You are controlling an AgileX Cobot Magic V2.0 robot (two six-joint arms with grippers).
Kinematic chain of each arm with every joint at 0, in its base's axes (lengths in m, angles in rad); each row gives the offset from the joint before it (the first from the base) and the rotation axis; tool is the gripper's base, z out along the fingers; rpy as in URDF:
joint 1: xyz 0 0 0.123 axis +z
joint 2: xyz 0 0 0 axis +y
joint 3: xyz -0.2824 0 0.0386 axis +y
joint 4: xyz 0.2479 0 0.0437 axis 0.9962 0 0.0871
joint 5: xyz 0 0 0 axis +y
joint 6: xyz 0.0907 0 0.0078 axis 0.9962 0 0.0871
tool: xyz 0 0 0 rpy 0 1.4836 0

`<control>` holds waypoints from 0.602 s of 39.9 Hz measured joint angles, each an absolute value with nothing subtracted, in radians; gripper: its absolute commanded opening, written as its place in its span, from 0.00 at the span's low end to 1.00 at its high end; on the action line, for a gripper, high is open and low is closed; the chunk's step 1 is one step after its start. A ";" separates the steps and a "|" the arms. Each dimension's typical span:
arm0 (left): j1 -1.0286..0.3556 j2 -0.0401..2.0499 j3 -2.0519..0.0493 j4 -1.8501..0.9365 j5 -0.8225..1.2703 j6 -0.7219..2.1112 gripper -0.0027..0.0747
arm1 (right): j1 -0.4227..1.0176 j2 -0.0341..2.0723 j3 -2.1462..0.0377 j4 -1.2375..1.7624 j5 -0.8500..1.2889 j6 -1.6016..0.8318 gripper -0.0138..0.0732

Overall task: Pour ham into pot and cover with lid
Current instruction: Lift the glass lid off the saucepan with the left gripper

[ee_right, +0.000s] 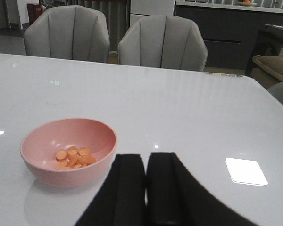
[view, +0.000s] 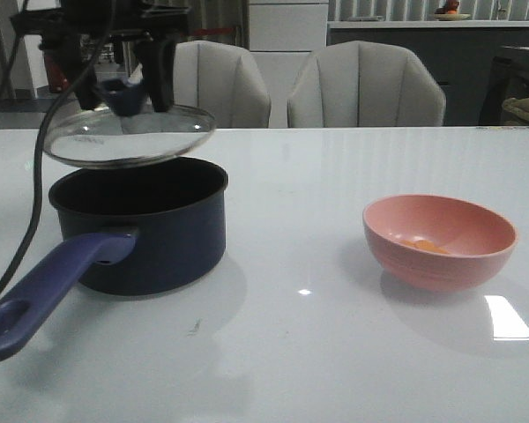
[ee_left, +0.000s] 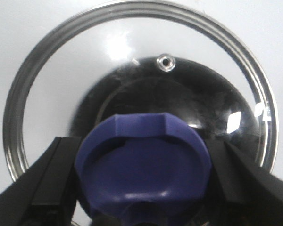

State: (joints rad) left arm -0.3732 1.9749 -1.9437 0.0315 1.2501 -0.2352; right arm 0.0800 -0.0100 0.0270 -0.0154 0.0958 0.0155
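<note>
My left gripper (view: pixel 123 92) is shut on the blue knob (ee_left: pixel 142 165) of the glass lid (view: pixel 128 134) and holds it tilted just above the dark navy pot (view: pixel 141 225), whose long blue-purple handle (view: pixel 48 291) points to the near left. The lid's steel rim (ee_left: pixel 37 70) shows in the left wrist view, with the pot dark beneath the glass. Several orange-pink ham slices (ee_right: pixel 73 157) lie in the pink bowl (ee_right: pixel 68 150), also seen in the front view (view: pixel 439 240) at the right. My right gripper (ee_right: pixel 145 162) is shut and empty, beside the bowl, out of the front view.
Two grey chairs (view: pixel 366 84) stand behind the white table (view: pixel 291 352). A black cable (view: pixel 31 211) hangs down left of the pot. A bright light reflection (ee_right: pixel 245 170) lies on the table by my right gripper.
</note>
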 measured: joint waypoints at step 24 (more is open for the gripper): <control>0.055 1.750 -1.496 -0.025 1.165 -0.062 0.37 | 0.080 -0.010 0.027 -0.015 0.096 0.016 0.35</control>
State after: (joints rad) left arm 0.0552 1.7495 -1.4963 -0.0252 1.1652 -0.0624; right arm 0.0800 -0.0100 0.0270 -0.0154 0.0958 0.0155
